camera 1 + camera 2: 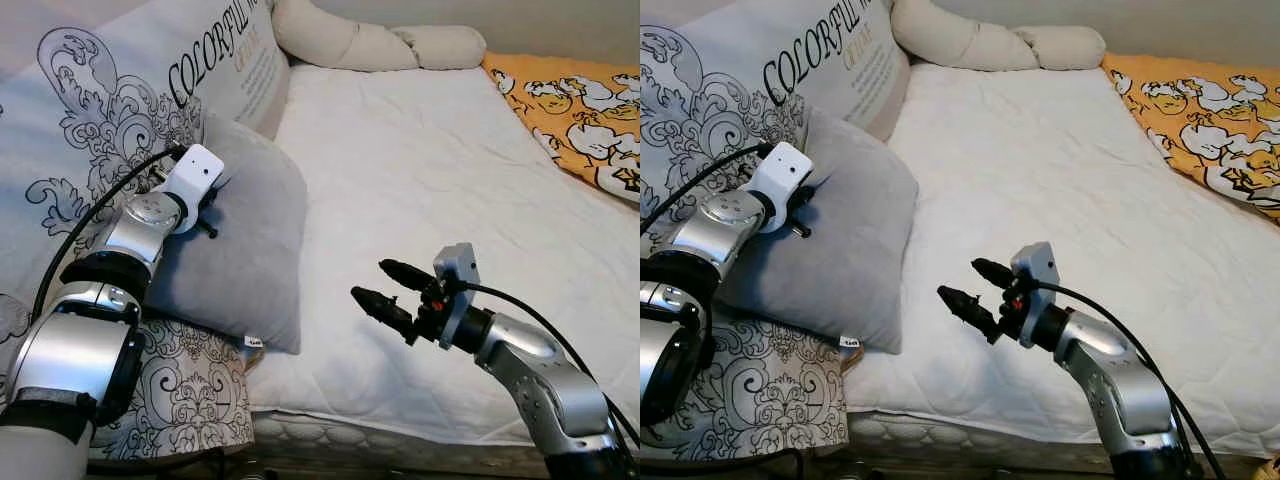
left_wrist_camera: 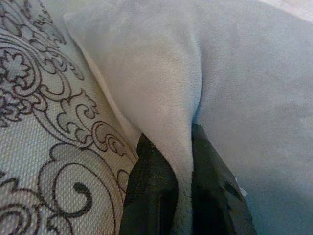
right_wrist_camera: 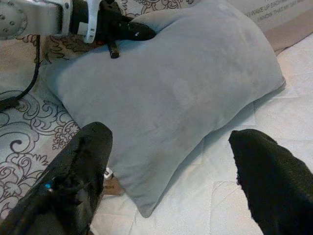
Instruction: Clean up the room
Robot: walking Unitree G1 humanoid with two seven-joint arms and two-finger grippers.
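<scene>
grey plush pillow leans on the patterned cushion, a soft fold pinched between my left gripper fingers. it looks light and floppy; my right gripper, spread wide, should take the near corner.

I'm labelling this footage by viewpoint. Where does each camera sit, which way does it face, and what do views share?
Left and right eye views: on the head, looking forward and down at the white quilted mattress; both silver arms show.
Left wrist view: along the left gripper, pinching a fold of the soft grey pillow.
Right wrist view: along the open right gripper toward that pillow.
All four views share the grey pillow.
</scene>
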